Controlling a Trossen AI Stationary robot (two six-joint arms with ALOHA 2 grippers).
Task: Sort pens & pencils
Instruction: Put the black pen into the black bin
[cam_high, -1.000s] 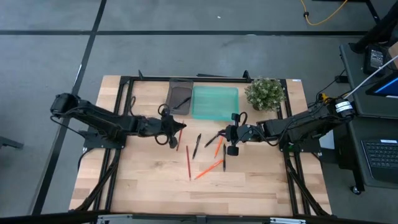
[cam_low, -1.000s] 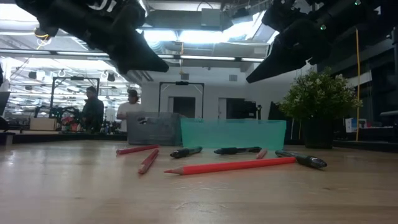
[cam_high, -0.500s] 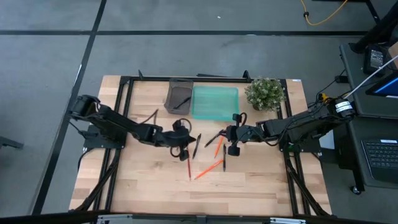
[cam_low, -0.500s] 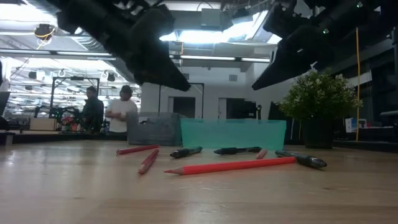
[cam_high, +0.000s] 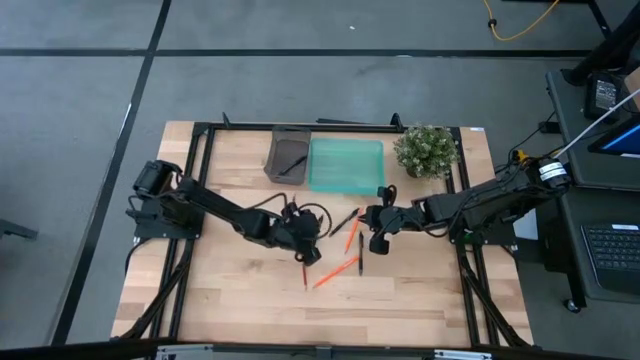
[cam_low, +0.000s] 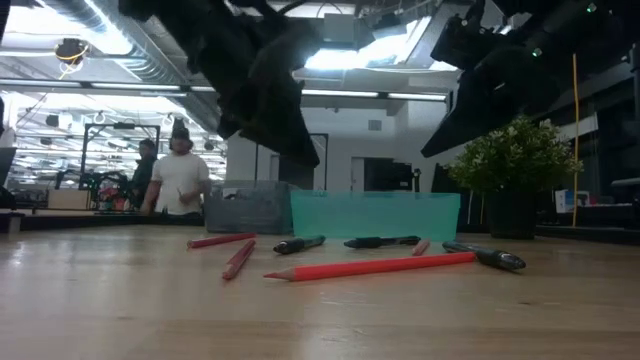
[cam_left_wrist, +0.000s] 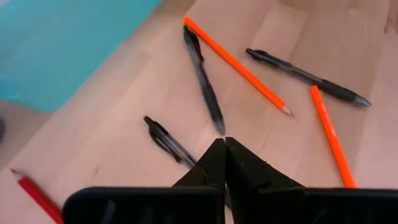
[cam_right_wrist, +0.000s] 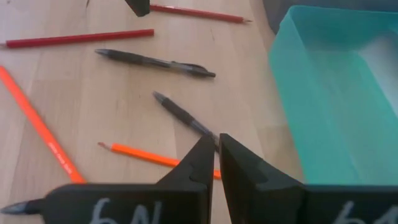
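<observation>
The pale wooden surface (cam_high: 240, 290) carries a loose scatter of writing sticks near its middle. The thin black pens (cam_left_wrist: 204, 87) and the thin red and orange pencils (cam_left_wrist: 236, 65) all lie flat on the wood, except one dark pen in the grey tray. From table height, a long red-orange pencil (cam_low: 370, 266) lies nearest, with two short red ones (cam_low: 222, 240) and several black pens (cam_low: 299, 244) behind it.

At the far edge stand a translucent teal plastic tray (cam_high: 346, 164) and, just beside it, a smaller dark grey tray (cam_high: 286, 157) with a dark stick inside. A bushy green potted plant (cam_high: 427, 149) sits on the teal tray's other side.

The left gripper (cam_high: 303, 232) hovers over the scatter with its fingers (cam_left_wrist: 214, 163) pressed together and holding nothing; a black pen lies just past their tips. The right gripper (cam_high: 377, 220) hangs over the pens in front of the teal tray, its fingers (cam_right_wrist: 202, 163) nearly together and empty.

Two people (cam_low: 168, 180) stand in the room behind
</observation>
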